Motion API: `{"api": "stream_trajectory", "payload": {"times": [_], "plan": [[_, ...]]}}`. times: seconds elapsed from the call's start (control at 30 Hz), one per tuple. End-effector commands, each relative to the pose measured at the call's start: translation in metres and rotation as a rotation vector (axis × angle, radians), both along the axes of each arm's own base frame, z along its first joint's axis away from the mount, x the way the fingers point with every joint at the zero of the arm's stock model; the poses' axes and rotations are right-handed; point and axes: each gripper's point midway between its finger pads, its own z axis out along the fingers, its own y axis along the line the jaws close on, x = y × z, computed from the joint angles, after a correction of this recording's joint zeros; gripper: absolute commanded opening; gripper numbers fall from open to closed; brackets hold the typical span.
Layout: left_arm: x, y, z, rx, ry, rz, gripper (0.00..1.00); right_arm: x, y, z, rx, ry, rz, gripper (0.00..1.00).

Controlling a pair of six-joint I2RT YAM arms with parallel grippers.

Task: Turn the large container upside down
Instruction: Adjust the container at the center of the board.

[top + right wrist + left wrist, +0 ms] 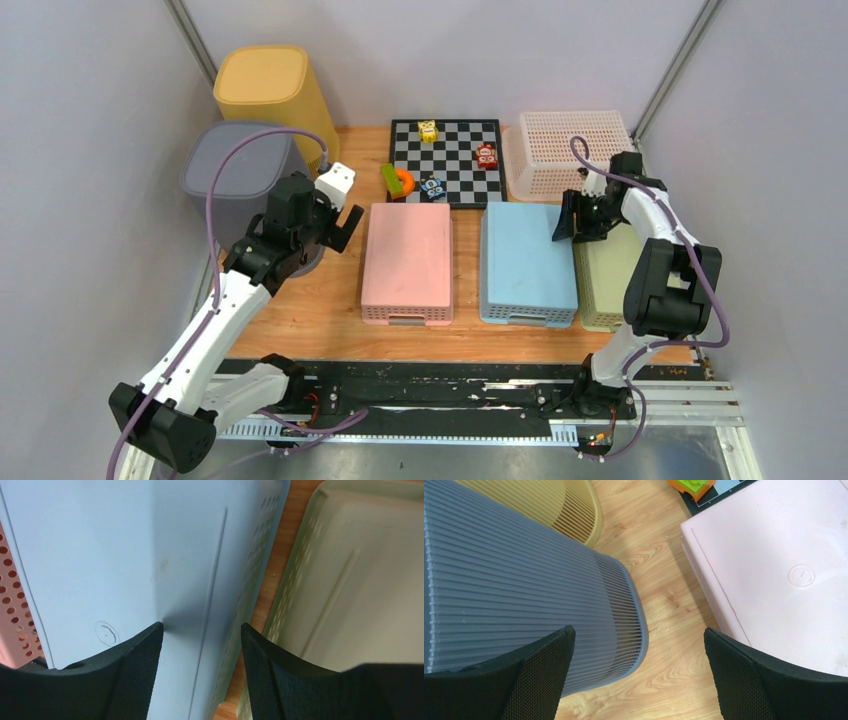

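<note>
From the top external camera, the blue container [527,262], judged to be the large one meant, is seen lying base up on the table [310,300] between the pink container [406,262] and the green container [603,285], so the turn appears already made. The right gripper [570,222] is held above its right edge, while the left gripper [335,225] is kept well apart from it, beside the grey bin [235,165], probably so as to be out of the way. In the left wrist view, that gripper is shown spread wide and empty, with the grey bin's ribbed wall under one finger and the pink container under the other. In the right wrist view, the right gripper [202,630] is shown partly open over the blue container's perforated side wall, nothing being clamped in it. A moulded circle on the flat blue face confirms that the base is uppermost.
</note>
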Motion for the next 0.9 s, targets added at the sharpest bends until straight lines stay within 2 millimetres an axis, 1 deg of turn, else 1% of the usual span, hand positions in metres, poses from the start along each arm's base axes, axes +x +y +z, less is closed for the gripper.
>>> {"api": "stream_trajectory", "payload": {"times": [0.0,0.2,0.33,0.63,0.77,0.87], "plan": [[-0.006,0.002,-0.001,0.002,0.006,-0.01,1.0,-0.02,0.002,0.0,0.051,0.031,0.023,0.61],[-0.008,0.004,0.0,0.005,0.008,-0.007,1.0,-0.029,0.012,-0.004,0.108,0.054,0.042,0.61],[-0.008,0.004,0.004,0.004,0.003,-0.005,1.0,-0.03,0.015,-0.003,0.124,0.053,0.049,0.61],[-0.009,0.003,0.005,-0.003,0.006,-0.008,1.0,-0.033,0.021,-0.005,0.131,0.052,0.087,0.61],[-0.009,0.003,0.006,-0.008,0.007,-0.008,1.0,-0.029,0.021,-0.004,0.11,0.038,0.113,0.61],[-0.009,0.002,0.004,-0.007,0.011,-0.008,1.0,-0.022,0.017,-0.001,0.085,0.018,0.117,0.61]]}}
